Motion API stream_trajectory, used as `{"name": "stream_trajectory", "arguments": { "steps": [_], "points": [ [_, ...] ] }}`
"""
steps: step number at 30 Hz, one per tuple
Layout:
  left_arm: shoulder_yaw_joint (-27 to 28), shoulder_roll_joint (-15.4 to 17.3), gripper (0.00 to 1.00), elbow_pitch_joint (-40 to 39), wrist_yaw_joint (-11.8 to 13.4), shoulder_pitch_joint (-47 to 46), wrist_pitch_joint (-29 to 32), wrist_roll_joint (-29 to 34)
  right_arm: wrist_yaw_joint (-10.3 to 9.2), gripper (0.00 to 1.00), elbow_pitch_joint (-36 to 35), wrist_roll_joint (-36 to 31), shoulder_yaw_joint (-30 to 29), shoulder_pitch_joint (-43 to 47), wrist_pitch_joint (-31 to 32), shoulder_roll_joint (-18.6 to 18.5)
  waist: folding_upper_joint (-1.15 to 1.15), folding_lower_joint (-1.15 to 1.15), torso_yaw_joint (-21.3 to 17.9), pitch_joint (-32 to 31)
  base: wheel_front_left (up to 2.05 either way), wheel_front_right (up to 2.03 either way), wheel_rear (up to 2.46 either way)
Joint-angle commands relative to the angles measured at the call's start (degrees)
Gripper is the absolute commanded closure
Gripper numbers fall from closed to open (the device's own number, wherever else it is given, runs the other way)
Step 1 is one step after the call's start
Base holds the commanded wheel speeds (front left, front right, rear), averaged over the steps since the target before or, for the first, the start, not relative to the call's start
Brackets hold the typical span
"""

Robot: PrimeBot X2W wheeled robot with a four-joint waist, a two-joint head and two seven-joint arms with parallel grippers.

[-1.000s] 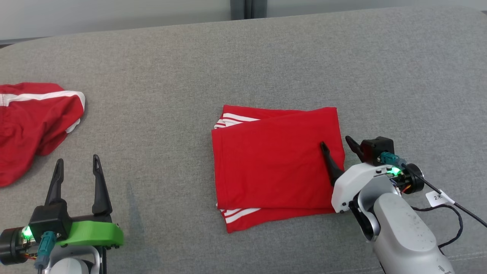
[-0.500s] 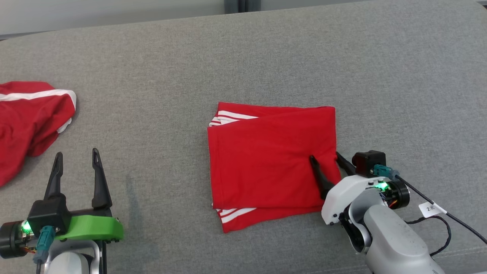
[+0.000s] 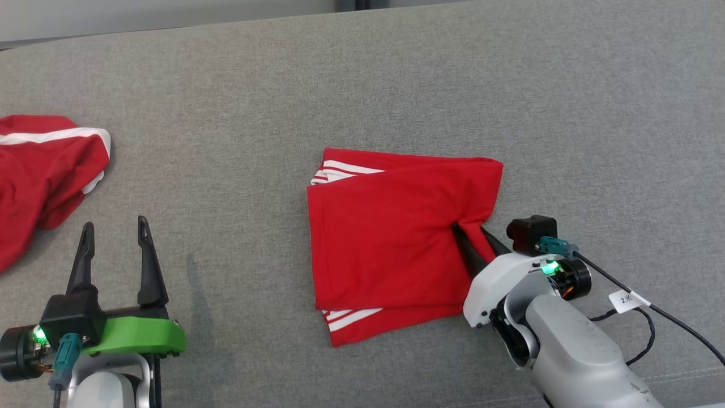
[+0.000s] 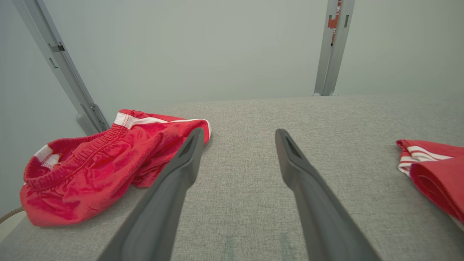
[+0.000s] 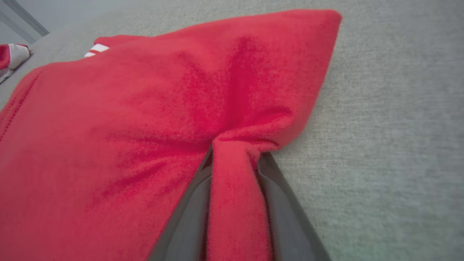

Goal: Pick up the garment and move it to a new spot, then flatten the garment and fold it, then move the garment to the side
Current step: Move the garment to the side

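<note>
The folded red garment (image 3: 391, 238) with white stripes lies flat in the middle of the grey fabric surface (image 3: 396, 85). My right gripper (image 3: 470, 229) is at its right edge, shut on a pinched ridge of the red cloth. In the right wrist view the garment (image 5: 145, 108) bunches up between the two dark fingers of that gripper (image 5: 237, 154). My left gripper (image 3: 114, 224) stands open at the lower left, holding nothing. In the left wrist view the left gripper (image 4: 239, 132) points over bare grey fabric, with the garment's striped corner (image 4: 435, 166) at the far right.
A second, crumpled pair of red shorts (image 3: 39, 170) with a white band lies at the left edge, also in the left wrist view as red shorts (image 4: 90, 170). A black cable with a tag (image 3: 623, 297) trails from the right wrist. A pale wall with metal posts (image 4: 331, 47) backs the surface.
My right gripper has slid left onto the garment's right edge and closed, gathering the cloth into a fold between its fingers. The left arm has not moved; the head view has shifted slightly.
</note>
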Motion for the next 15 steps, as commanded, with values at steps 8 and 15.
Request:
{"name": "stream_trajectory", "arguments": {
  "steps": [8,15],
  "points": [
    [0.5,-0.1,0.0,-0.8,-0.5,-0.9,0.0,0.0,0.19,1.0,1.7,-3.6,1.1,-4.5,-3.4,-2.9,0.0,0.0,-0.3,0.3,0.0,0.0,0.0],
    [0.4,-0.1,0.0,-4.2,-1.1,-2.4,0.0,0.7,0.2,1.0,0.5,-7.5,2.7,-11.5,-4.0,-6.9,0.0,0.0,-0.5,2.8,0.0,0.0,0.0]
  ]
}}
